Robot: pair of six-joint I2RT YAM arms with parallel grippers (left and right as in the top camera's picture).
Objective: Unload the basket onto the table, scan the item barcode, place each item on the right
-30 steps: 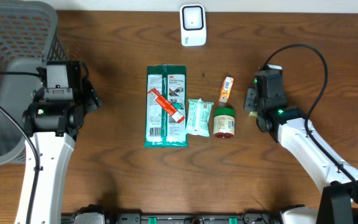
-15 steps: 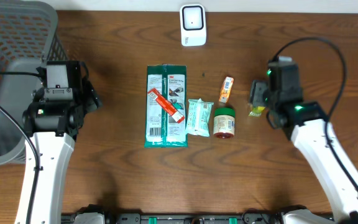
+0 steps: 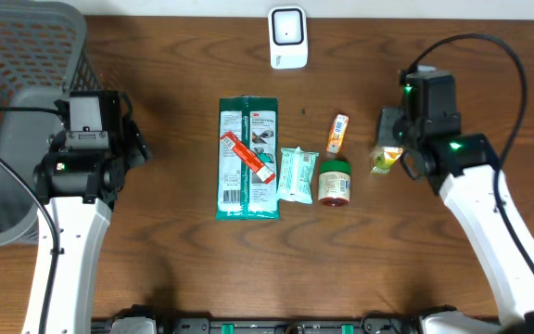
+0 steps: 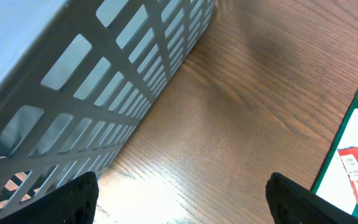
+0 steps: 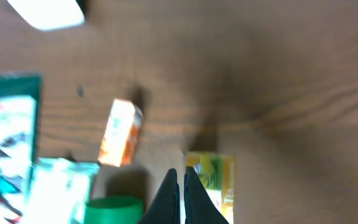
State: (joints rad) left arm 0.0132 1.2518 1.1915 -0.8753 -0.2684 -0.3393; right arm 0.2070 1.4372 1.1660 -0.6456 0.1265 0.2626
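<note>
Right hand [image 5: 183,171] raised, fully closed, at yellow packet [image 5: 217,177] (grip unclear)

**Bench [image 3: 174,269]:** brown wood grain, carrying all loose items.

**Basket [image 3: 28,37]:** grey, open-mesh walls, at the bench's left edge. The left wrist view shows its slotted wall [image 4: 104,81] standing on the wood.

**Green package [image 3: 239,190]:** large, flat, long axis running front to back, near bench centre.

**Red bar [image 3: 247,157]:** lies diagonally on top of the green package.

**Pale green sachet [image 3: 297,174]:** flat, against the package's right edge.

**Jar [image 3: 335,181]:** green lid, red-and-white label, just right of the sachet; contact between them cannot be confirmed.

**Orange packet [image 3: 338,134]:** small, slightly tilted, behind the jar and apart from it.
</note>
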